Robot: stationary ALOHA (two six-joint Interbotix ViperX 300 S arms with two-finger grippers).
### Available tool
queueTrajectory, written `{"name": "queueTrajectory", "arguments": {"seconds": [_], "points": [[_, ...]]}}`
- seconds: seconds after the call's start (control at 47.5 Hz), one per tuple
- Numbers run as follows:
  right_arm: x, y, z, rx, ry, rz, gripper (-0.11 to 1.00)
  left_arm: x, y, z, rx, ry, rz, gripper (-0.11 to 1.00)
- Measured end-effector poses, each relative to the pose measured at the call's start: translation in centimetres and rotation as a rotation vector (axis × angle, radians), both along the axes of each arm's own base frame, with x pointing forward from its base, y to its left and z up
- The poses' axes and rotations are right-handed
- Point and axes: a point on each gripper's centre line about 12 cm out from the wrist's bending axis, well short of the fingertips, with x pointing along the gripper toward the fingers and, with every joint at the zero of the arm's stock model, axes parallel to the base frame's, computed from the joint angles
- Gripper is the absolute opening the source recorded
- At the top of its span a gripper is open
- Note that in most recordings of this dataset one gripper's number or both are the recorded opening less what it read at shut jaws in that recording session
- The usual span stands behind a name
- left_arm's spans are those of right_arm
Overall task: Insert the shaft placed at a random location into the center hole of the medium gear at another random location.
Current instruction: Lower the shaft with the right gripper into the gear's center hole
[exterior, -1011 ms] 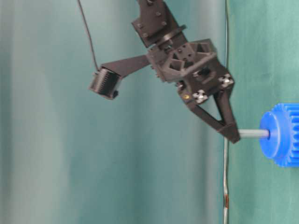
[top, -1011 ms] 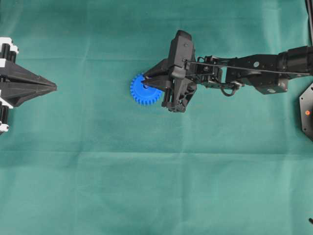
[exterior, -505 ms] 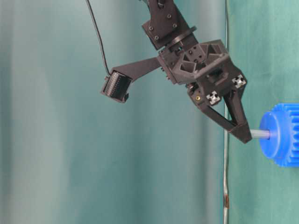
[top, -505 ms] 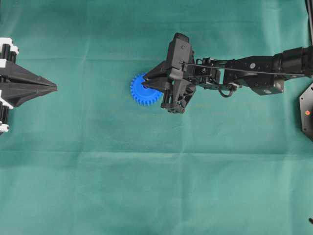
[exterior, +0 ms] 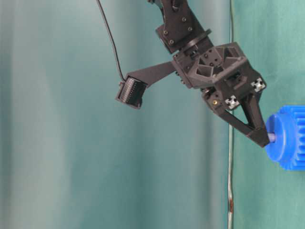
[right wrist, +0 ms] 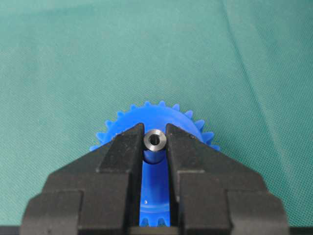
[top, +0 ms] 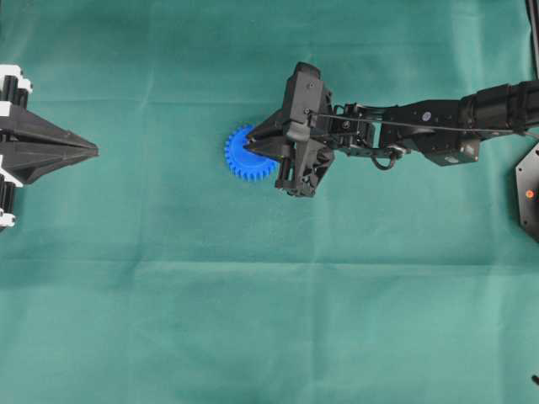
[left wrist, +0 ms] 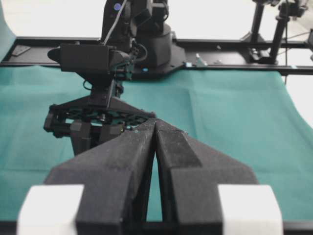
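Note:
The blue medium gear (top: 240,156) lies flat on the green cloth, a little left of the middle. My right gripper (top: 251,145) hovers just above its hub, shut on the shaft (right wrist: 154,140), a small silvery pin seen end-on between the black fingers (right wrist: 122,152). In the table-level view only a short stub of the shaft (exterior: 271,137) shows between the right gripper (exterior: 263,139) and the gear (exterior: 287,139); the rest sits inside the center hole, which is hidden. My left gripper (top: 93,151) rests at the far left, shut and holding nothing, its tips (left wrist: 155,123) touching.
Green cloth covers the whole table. A black fixture with a red dot (top: 529,192) sits at the right edge. A thin cable (exterior: 230,181) hangs along the cloth's edge in the table-level view. The right arm (top: 421,126) stretches in from the right.
My right gripper has moved toward the gear with the shaft in it. The bare length of shaft between fingertips and hub has shrunk to a stub. The left arm has stayed still.

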Motion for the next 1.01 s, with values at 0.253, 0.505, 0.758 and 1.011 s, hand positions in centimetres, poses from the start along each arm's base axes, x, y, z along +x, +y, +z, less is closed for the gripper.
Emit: {"name": "queueTrajectory", "arguments": {"seconds": [0.253,0.505,0.758,1.011], "points": [[-0.02,0.01,-0.34,0.000,0.009,0.001,0.14,0.00,0.03,0.00,0.000,0.000,0.002,0.00],[0.03,0.00,-0.41,0.001,0.009,0.000,0.14,0.01,0.03,0.01,-0.001,0.003,0.002,0.00],[0.05,-0.01,-0.49,0.001,0.008,0.000,0.14,0.00,0.00,-0.13,0.000,0.011,0.000,0.00],[0.06,-0.01,-0.36,0.000,0.005,0.000,0.16,0.00,0.00,-0.13,0.000,0.011,0.000,0.00]]}}
